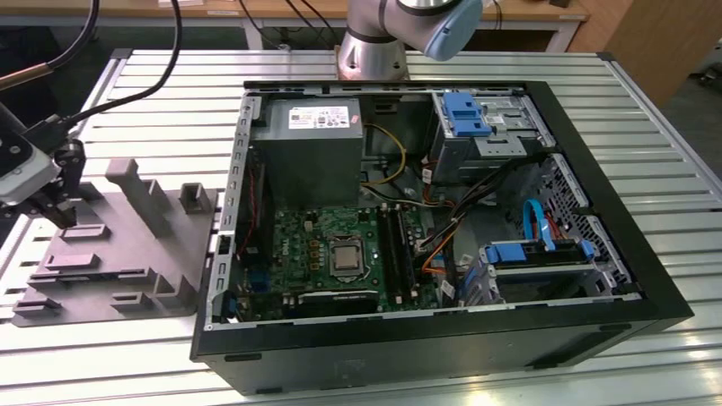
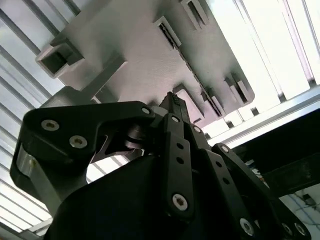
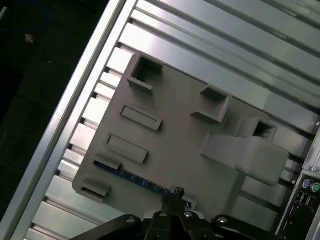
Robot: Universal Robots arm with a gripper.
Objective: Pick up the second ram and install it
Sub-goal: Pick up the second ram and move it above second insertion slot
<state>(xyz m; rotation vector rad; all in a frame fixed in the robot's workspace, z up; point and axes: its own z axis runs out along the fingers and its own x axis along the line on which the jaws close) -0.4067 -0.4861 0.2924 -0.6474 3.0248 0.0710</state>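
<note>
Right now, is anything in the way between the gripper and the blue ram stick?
No, nothing visible. In the first wrist view the gripper is right over the ram, which stands on edge in the grey holder, with nothing between them.

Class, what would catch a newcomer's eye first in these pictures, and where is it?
The open computer case sits in the middle of the slatted table, its green motherboard bare. At the exterior view's left, the gripper hangs over a grey fixture tray, close to the second ram, a thin blue strip.
</note>
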